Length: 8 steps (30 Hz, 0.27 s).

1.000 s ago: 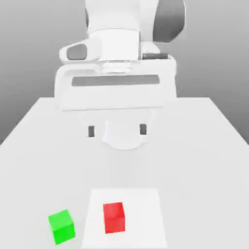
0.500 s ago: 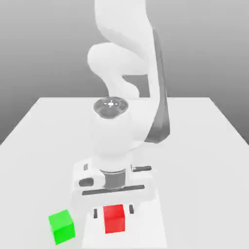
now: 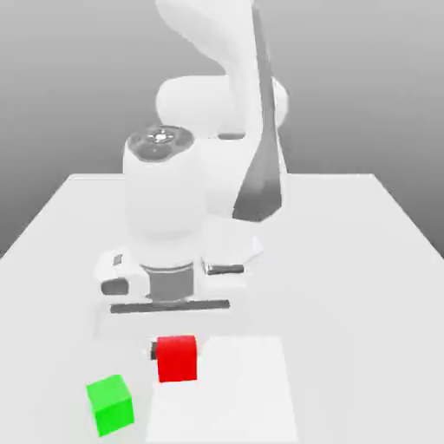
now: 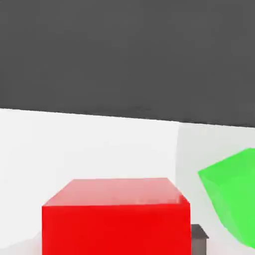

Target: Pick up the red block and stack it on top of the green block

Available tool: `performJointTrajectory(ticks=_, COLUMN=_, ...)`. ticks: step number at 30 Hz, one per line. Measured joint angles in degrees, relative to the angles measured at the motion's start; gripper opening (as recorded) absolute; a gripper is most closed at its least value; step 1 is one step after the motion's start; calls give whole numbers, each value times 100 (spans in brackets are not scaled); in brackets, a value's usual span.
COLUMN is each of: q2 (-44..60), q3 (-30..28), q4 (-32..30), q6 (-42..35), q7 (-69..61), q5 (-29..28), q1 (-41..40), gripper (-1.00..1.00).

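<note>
Evidently the grasp is made and the carry is the step in hand: the gripper (image 3: 176, 349) has its fingers clamped on the red block (image 3: 177, 359), one dark pad (image 3: 153, 349) showing at the block's side towards the exterior view's left. The red block looks lifted, held about level, over the near part of the table (image 3: 347, 329), by the left edge of the white sheet (image 3: 251, 390) as the exterior view shows it. The green block (image 3: 111, 405) sits on the table beyond that edge, near the tabletop's front edge and towards its front corner on the exterior view's left, turned a little relative to the red one. In the hand view, too, the two blocks are apart, with the sheet's edge running between them.

The next move calls for bringing the red block across to the exterior view's left and forward, towards the front edge, high enough that its underside clears the green top. A slight turn of the wrist would probably help the faces line up. Then it wants a straight, slow lowering until the two meet, and a release only once the weight is borne; coming in too low could knock the green block out of place.
</note>
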Motion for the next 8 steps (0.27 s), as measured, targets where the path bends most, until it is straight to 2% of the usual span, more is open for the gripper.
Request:
performJointTrajectory(ticks=4, q2=698, q3=58, q4=160, q6=521, q7=-232, q5=342, q1=-223, gripper=-100)
performJointTrajectory(ticks=5, q2=841, q3=96, q4=172, q6=649, q7=-277, q5=405, q1=-258, gripper=100)
performJointTrajectory(ticks=8, q2=841, q3=96, q4=172, q6=649, q7=-277, q5=405, q1=-258, gripper=100)
